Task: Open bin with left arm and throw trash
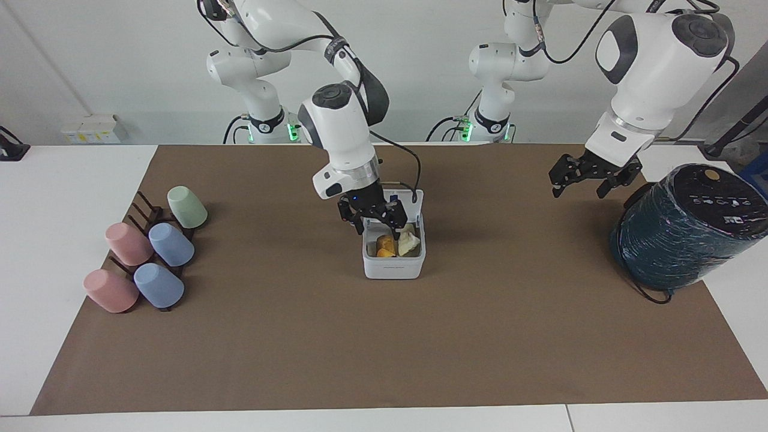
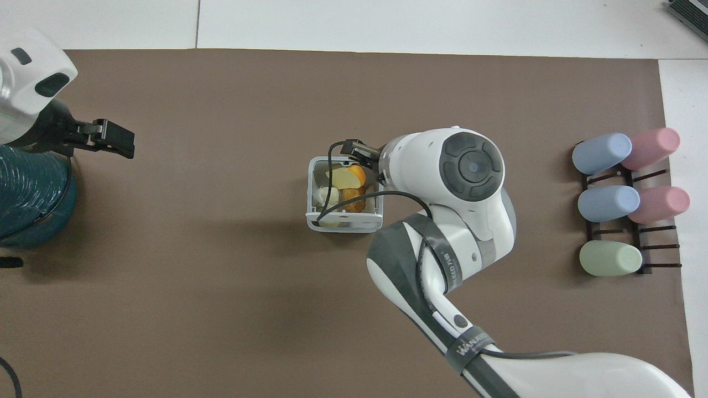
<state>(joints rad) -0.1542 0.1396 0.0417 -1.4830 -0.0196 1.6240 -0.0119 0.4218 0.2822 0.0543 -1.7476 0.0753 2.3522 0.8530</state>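
Observation:
The white bin (image 1: 393,269) stands mid-table with its lid (image 1: 415,199) swung up on the side nearer the robots. Inside lies the trash: a yellow-orange piece (image 1: 384,246) and a white lumpy wad (image 1: 410,243). From above, the bin (image 2: 345,224) also holds a cream slice (image 2: 342,178) beside the wad (image 2: 325,195). My right gripper (image 1: 378,226) hangs open just over the bin, holding nothing. My left gripper (image 1: 578,183) waits open in the air beside the teal cylinder, toward the left arm's end of the table.
A big dark teal wrapped cylinder (image 1: 684,231) stands at the left arm's end of the brown mat. Several pastel cups (image 1: 150,252) lie on a dark rack at the right arm's end. The right arm's cable (image 2: 332,166) droops over the bin.

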